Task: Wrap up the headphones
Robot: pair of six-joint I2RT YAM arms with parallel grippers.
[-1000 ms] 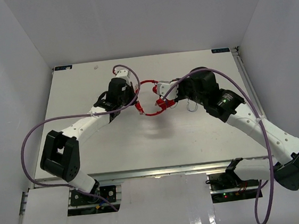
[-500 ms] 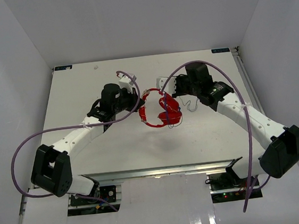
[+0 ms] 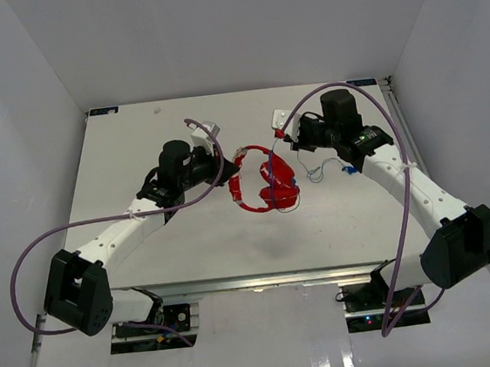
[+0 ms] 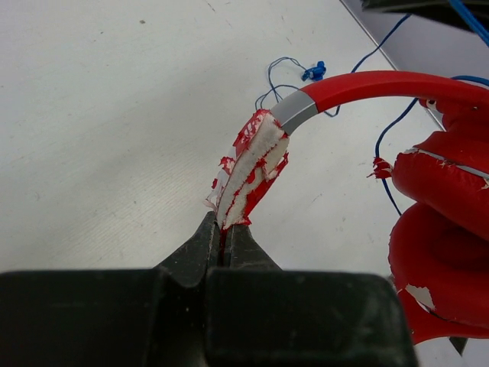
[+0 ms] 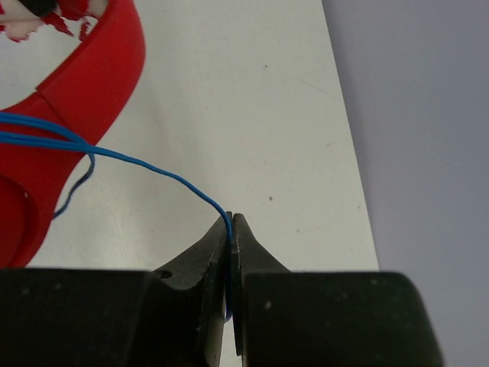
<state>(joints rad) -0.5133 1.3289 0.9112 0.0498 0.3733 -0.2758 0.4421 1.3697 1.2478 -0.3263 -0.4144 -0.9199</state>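
Small red over-ear headphones [image 3: 267, 185] with a flaky red-and-white headband are held over the middle of the white tabletop [image 3: 135, 142]. The headband is pinched by the left gripper [image 4: 226, 229], their thin blue cable [image 5: 153, 164] by the right gripper [image 5: 231, 229]; the blue plug [image 4: 313, 73] is seen off to their right.

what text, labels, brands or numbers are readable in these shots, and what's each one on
No text can be read in any view.
far-left corner mark on the table: too small to read.
far-right corner mark: too small to read.
headphones: no brand or lettering shows on the visible parts.
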